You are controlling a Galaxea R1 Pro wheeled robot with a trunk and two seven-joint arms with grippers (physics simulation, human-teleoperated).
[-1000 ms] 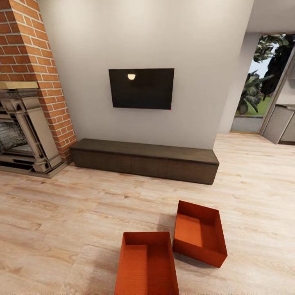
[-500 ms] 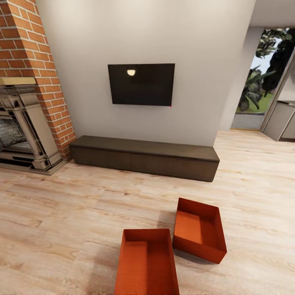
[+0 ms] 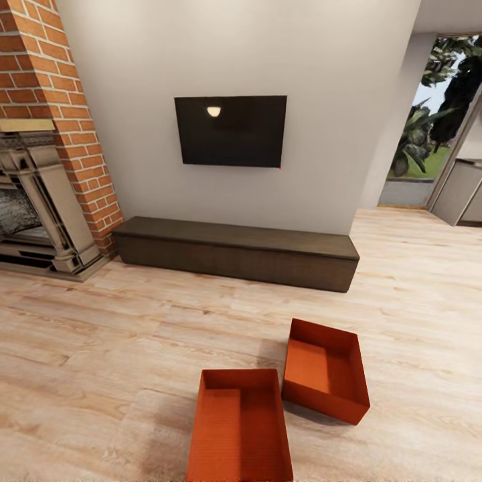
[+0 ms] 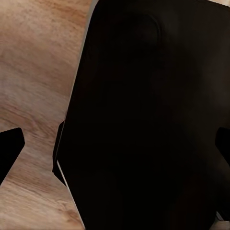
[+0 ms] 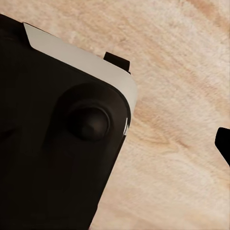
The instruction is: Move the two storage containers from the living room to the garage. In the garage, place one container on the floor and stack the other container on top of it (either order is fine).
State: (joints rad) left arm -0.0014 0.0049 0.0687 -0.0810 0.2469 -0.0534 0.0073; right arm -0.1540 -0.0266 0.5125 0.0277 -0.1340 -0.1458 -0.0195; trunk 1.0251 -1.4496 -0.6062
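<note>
Two orange-red open-top storage containers lie on the pale wood-plank floor [image 3: 100,348] of the living room. The nearer container [image 3: 239,428] is at the head view's lower middle, cut off by the frame's edge. The other container [image 3: 326,371] sits just to its right and farther away, turned at a slight angle, its near corner close to the first. Both are empty. My left gripper [image 4: 115,148] is open, a dark fingertip [image 4: 7,151] at each side of its view over the robot's black body. My right gripper [image 5: 115,143] is open over wood floor, with one fingertip [image 5: 224,143] showing.
A long low dark-brown cabinet [image 3: 234,253] runs along the white wall beyond the containers, under a black TV [image 3: 230,130]. A red-brick fireplace [image 3: 40,167] stands at the left. At the far right an opening [image 3: 428,134] shows greenery, beside a grey cabinet [image 3: 462,194].
The whole head view has shifted: the TV, cabinet and containers sit slightly higher, so the camera has tilted down. The containers themselves have not moved.
</note>
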